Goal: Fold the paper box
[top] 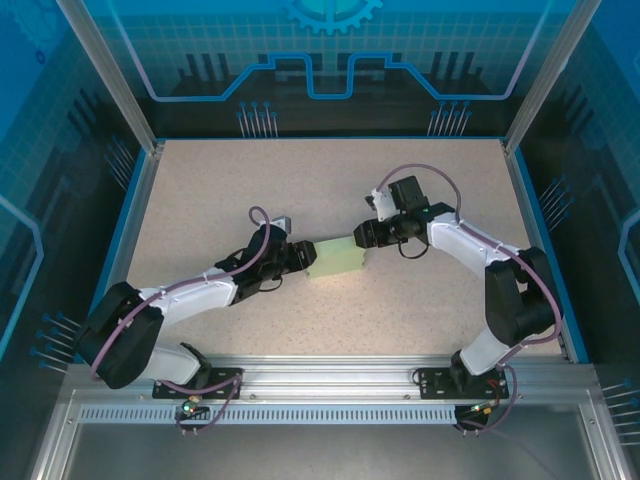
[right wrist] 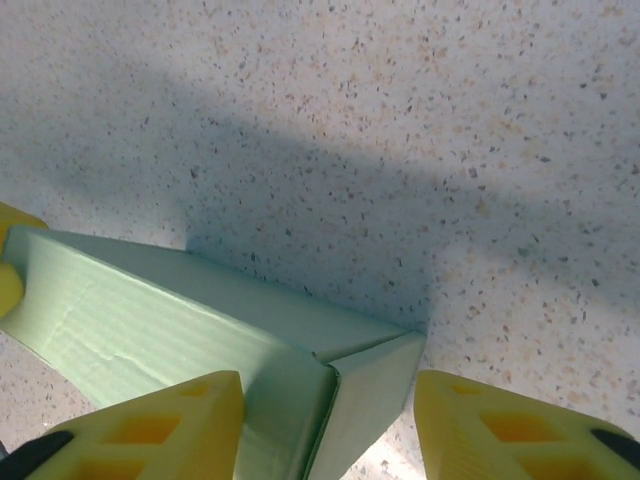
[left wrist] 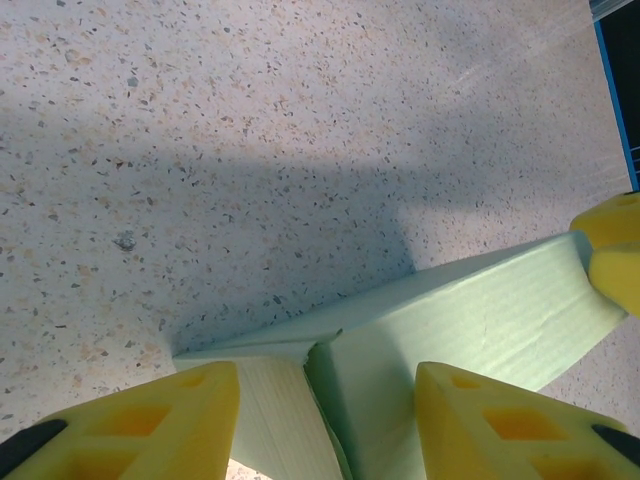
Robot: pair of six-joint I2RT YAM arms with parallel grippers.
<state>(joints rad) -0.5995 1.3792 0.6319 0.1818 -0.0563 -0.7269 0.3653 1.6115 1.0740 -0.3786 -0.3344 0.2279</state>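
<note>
The paper box (top: 338, 258), pale mint-green card folded into a small flat rectangular box, lies on the table's middle between both arms. My left gripper (top: 303, 256) is at its left end. In the left wrist view its jaws (left wrist: 328, 420) stand apart over the box (left wrist: 480, 320), one fingertip on the end flap and the other on the long face. My right gripper (top: 362, 237) is at the box's right end, open. In the right wrist view (right wrist: 328, 425) one finger lies on the box (right wrist: 150, 310), and bare table shows between the other finger and the end flap.
The speckled beige table (top: 250, 180) is fenced by a blue rim (top: 130, 215) and metal posts, with an aluminium rail (top: 330, 375) along the near edge. Free room lies behind and to both sides of the box.
</note>
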